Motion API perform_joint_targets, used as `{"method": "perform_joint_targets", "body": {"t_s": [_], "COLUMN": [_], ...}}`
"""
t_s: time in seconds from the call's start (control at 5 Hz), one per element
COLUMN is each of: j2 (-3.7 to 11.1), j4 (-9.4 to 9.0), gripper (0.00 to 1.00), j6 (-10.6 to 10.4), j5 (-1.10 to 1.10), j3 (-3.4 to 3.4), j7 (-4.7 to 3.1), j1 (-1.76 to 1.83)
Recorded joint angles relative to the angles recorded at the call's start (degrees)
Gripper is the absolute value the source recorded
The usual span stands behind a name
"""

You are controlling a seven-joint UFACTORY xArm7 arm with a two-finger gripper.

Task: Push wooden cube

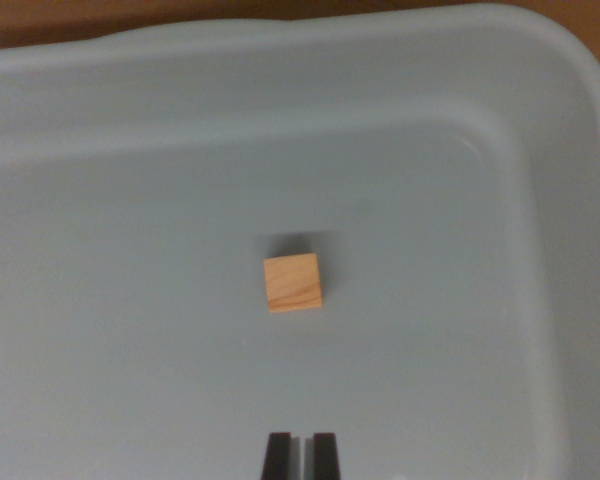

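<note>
Here we keep our black jaws (pixel 301 455) nearly closed, lined up behind the small square wooden cube (pixel 293 283) in the pale grey plastic tray (pixel 540 200), forming one blunt pusher.

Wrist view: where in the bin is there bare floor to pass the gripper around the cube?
Only the wooden cube sits in the grey bin. Bare floor lies between it and every wall, widest toward the view's left. The gripper is at the bottom edge, apart from the cube. Nowhere is crowded.
</note>
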Motion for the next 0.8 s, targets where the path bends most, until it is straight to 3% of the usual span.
{"method": "perform_joint_targets", "body": {"t_s": [0.8], "j2": [0.73], "j4": [-1.86], "gripper": [0.00], "j6": [-2.38], "j5": [0.12], "j3": [-0.15], "j7": [-0.38], "j1": [0.01]}}
